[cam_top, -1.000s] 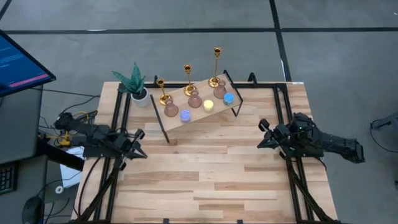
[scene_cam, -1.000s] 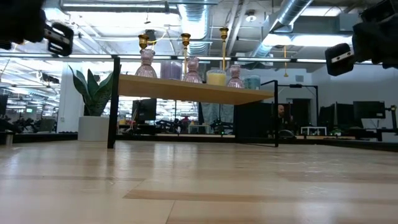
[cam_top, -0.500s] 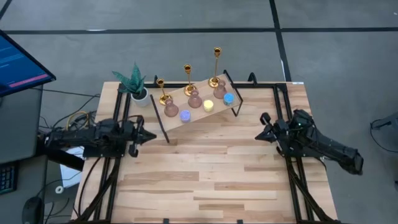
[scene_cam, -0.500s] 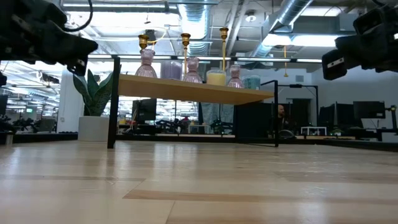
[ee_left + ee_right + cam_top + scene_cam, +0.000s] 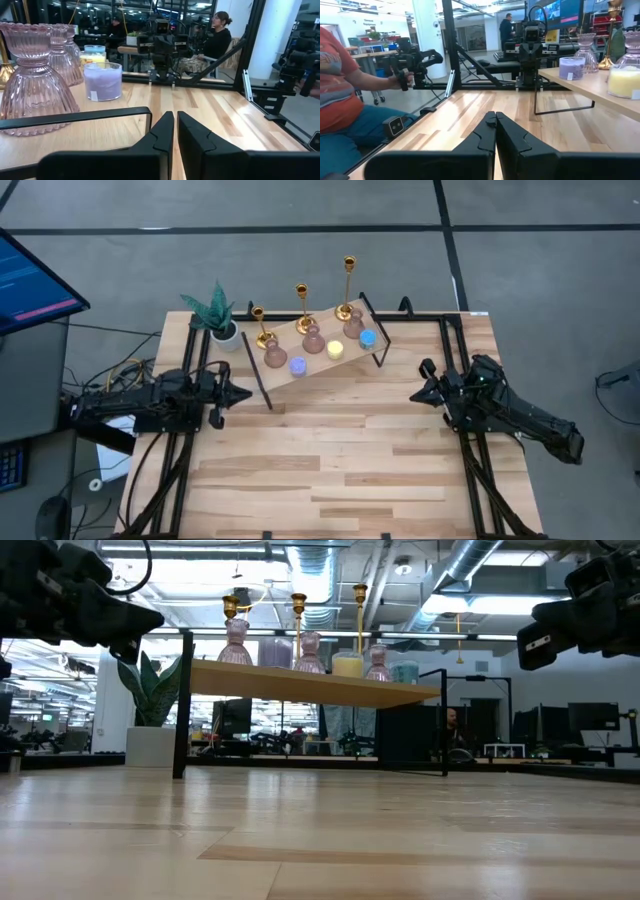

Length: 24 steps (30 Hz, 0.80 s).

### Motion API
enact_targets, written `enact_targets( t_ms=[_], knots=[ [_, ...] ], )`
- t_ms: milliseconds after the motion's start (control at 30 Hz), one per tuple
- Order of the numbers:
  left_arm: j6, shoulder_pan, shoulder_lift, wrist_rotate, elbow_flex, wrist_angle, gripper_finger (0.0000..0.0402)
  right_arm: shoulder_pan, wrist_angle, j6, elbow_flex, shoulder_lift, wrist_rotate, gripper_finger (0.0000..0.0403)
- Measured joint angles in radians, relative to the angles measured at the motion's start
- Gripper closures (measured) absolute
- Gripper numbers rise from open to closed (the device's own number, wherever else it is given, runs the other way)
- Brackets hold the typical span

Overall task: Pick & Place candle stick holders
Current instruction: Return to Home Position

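Overhead straight down, low view level across table [image 5: 330, 840], wrists facing inward, shelf [image 5: 300, 685] shared

Surfaces as I read them from the console:
- Table [image 5: 330, 460], beneath both grippers: pale wood planks, smooth, with a low satin sheen.
- Left gripper [image 5: 175, 116] and right gripper [image 5: 492, 118]: the fingers look like moulded black plastic, matt.
- Pink holders [image 5: 35, 85], just ahead of the left gripper: ribbed translucent glass, glossy.
- Purple candle [image 5: 102, 81], beside them: waxy matt fill in a clear smooth glass.
- Shelf board [image 5: 300, 685] carrying them: light wood, smooth.
- Shelf frame [image 5: 186, 705]: black metal bar, dull finish.
- Gold candlesticks [image 5: 349, 285], beyond the holders: polished metal, mirror-bright.
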Motion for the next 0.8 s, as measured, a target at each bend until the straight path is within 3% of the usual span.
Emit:
enact_targets(
  t_ms=[800],
  knots=[
    [0.0, 0.0, 0.0, -0.002, 0.0, 0.021, 0.038, 0.001, 0.0, 0.0, 0.0, 0.0, 0.006, 0.0403]
  ],
)
